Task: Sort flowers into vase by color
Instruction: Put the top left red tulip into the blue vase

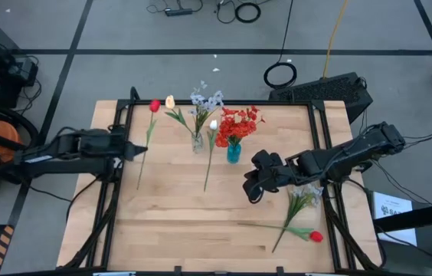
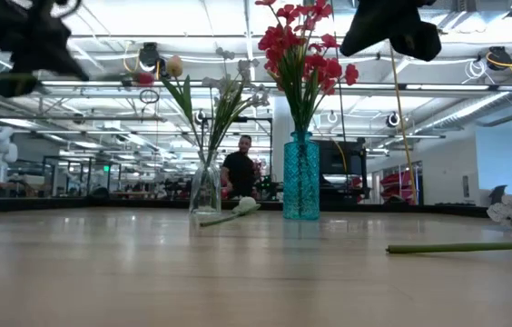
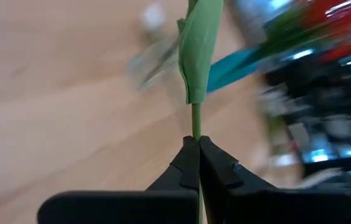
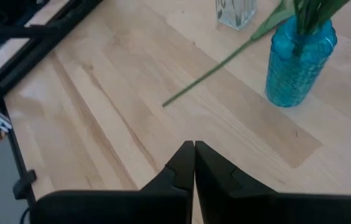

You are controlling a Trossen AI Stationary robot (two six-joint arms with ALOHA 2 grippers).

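With the left claw (image 1: 130, 150) pinching the red bud flower (image 1: 154, 106) by its stem at the worktop's (image 1: 170, 222) left edge, carry it upright over the teal vase (image 1: 234, 152), lowering stem-first among the red blossoms.

Overhead view: even, diffuse light, moderately bright. Desk (image 1: 201, 222) wood evenly lit, no glare; shadows under the arms soft and faint.

Low view: strongly backlit. Ceiling strip lights (image 2: 147, 18) blown out to white, arm silhouettes near black against them. Near desk surface soft and out of focus; blue vase (image 2: 300, 177) fairly crisp; stem (image 2: 465, 246) lying at the right slightly soft.

Left wrist view: heavy motion blur across the whole background, colours smeared into streaks. Green stem (image 3: 196, 118) and left end effector (image 3: 198, 144) fingertips stay sharp.

Right wrist view: clear, evenly lit, wood grain legible, mild sheen. Right end effector (image 4: 194, 147) dark, little surface detail.
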